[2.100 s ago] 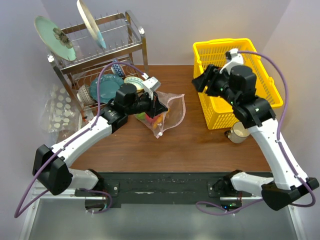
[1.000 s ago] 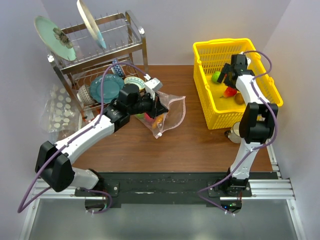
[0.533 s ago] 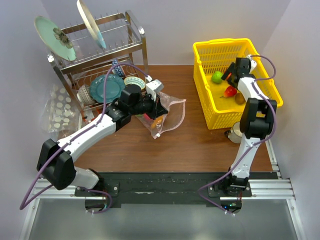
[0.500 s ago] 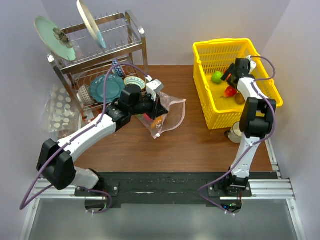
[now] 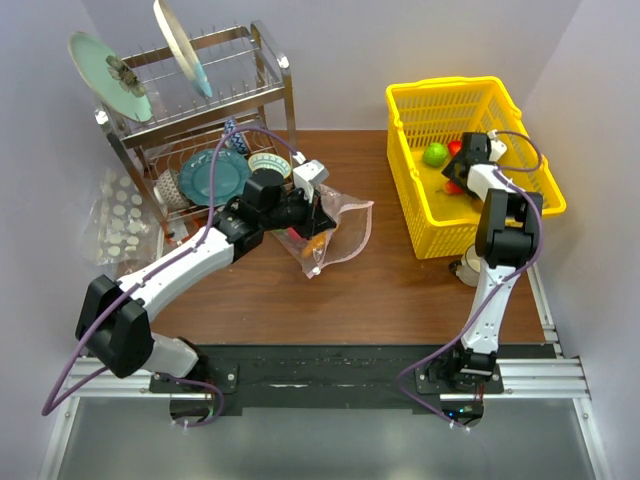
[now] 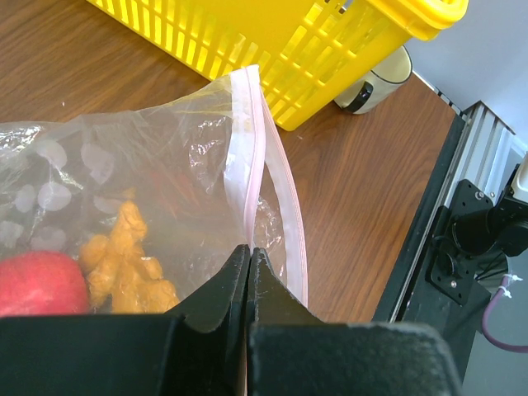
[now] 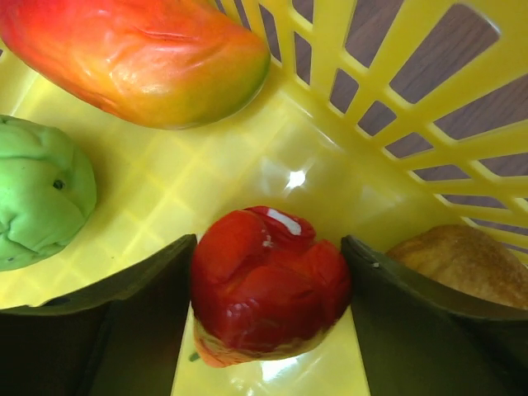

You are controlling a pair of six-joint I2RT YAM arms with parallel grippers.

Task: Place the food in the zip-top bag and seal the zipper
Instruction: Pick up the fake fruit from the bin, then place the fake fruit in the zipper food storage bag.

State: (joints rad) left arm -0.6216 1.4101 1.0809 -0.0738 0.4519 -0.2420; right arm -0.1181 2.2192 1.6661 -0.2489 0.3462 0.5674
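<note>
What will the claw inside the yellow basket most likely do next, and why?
Probably squeeze shut on the red pepper. The right gripper already straddles it on the floor of the yellow basket, with its jaws not yet clamped. The left gripper pinches the zip-top bag by its zipper, so the bag is ready to receive it.

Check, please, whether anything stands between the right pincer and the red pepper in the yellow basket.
Nothing visible does. The red pepper lies on the floor of the yellow basket, right between the fingers of the right pincer; the mango, green fruit and tan food lie outside them.
</note>
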